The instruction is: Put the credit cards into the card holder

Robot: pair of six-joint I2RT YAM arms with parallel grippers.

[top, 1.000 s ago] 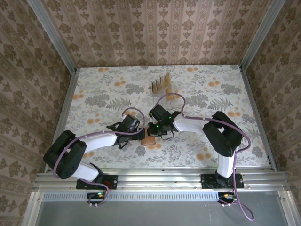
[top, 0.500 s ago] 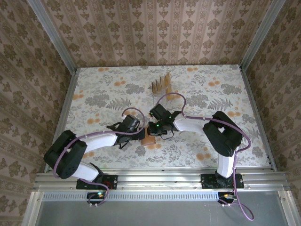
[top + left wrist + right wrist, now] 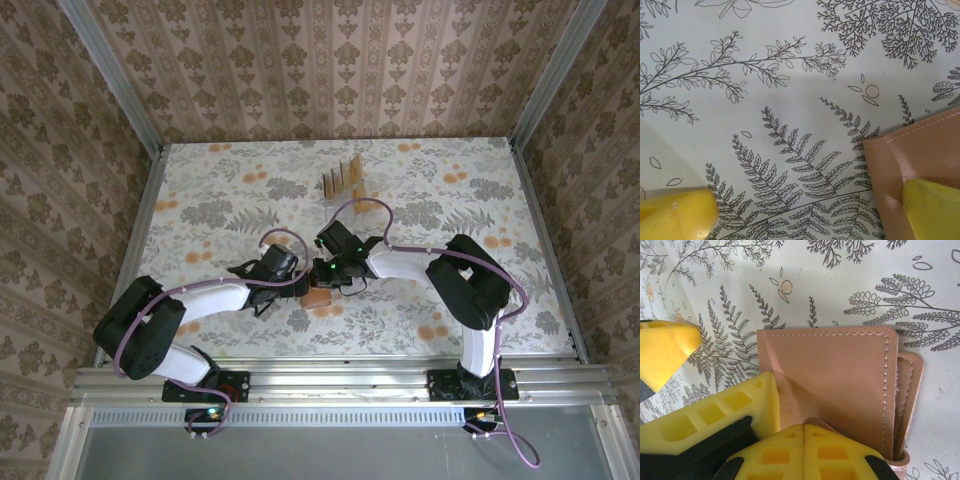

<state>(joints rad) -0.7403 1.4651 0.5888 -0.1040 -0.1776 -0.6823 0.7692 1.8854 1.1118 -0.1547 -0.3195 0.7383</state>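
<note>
The card holder (image 3: 318,298) lies folded on the floral table between my two grippers, a salmon leather square (image 3: 840,380) with stitched edges. My right gripper (image 3: 804,429) is shut, pinching a thin fold of the holder's cover at its near edge. My left gripper (image 3: 805,210) stands open: one yellow finger (image 3: 932,210) rests on the holder's corner (image 3: 920,155), the other finger (image 3: 675,215) sits on the tablecloth. Both grippers meet over the holder in the top view, the left (image 3: 300,288) and the right (image 3: 326,280). The tan credit cards (image 3: 340,180) stand upright farther back.
The cards stand in a small stand at the table's back middle. Metal rails (image 3: 150,200) edge the table left and right, with patterned walls behind. The left gripper's fingers (image 3: 670,350) lie close beside the right gripper's.
The right wrist has edged slightly to the left over the holder. The holder and the left arm stay where they were.
</note>
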